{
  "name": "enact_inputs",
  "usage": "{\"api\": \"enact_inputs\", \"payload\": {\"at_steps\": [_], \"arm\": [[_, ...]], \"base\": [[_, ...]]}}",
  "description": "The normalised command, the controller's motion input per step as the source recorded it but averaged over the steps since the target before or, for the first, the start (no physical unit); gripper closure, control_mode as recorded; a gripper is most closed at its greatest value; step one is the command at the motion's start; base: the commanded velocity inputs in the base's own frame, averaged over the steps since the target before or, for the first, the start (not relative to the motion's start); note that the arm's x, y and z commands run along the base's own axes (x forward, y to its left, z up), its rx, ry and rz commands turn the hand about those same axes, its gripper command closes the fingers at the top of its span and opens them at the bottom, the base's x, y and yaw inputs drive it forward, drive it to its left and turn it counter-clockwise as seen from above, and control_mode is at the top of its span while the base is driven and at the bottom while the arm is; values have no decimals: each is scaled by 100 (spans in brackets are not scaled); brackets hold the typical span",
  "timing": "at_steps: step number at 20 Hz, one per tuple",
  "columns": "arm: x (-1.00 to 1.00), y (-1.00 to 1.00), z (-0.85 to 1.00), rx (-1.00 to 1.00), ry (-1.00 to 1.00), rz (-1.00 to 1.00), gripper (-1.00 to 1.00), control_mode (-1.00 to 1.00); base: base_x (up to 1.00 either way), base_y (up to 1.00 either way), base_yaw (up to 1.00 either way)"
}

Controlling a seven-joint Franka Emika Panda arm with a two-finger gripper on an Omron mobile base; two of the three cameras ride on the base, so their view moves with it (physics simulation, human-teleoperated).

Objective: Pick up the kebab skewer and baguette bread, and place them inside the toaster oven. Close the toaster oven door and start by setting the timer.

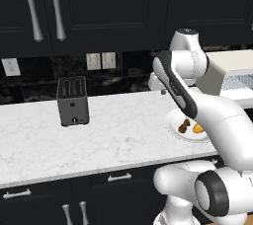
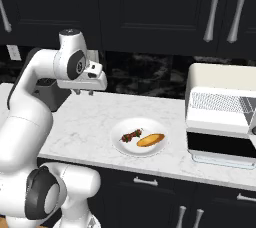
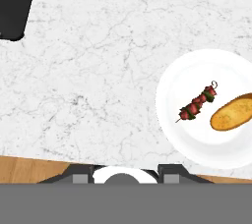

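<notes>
The kebab skewer (image 2: 131, 135) and the baguette bread (image 2: 150, 140) lie side by side on a white plate (image 2: 120, 147) on the marble counter. From above, the skewer (image 3: 198, 102) lies left of the bread (image 3: 232, 112). My gripper (image 2: 83, 92) hangs high over the counter, left of the plate and well apart from it, open with nothing between its fingers. The cream toaster oven (image 2: 220, 79) stands at the right. Its door (image 2: 217, 144) is folded down, so the wire rack (image 2: 220, 102) shows.
A black slot toaster (image 1: 72, 100) stands on the counter (image 1: 118, 135) to the left, near the back wall. Dark cabinets with long handles hang above. The counter's front edge runs close to the plate (image 3: 172, 90).
</notes>
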Motion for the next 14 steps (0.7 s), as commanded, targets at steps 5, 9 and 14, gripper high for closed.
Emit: {"api": "enact_inputs", "payload": {"at_steps": [5,9,14], "arm": [[0,0,0,0,0,0,-100,100],[0,0,0,0,0,0,-100,100],[0,0,0,0,0,0,-100,100]], "base": [[0,0,0],[0,0,0],[0,-24,0]]}}
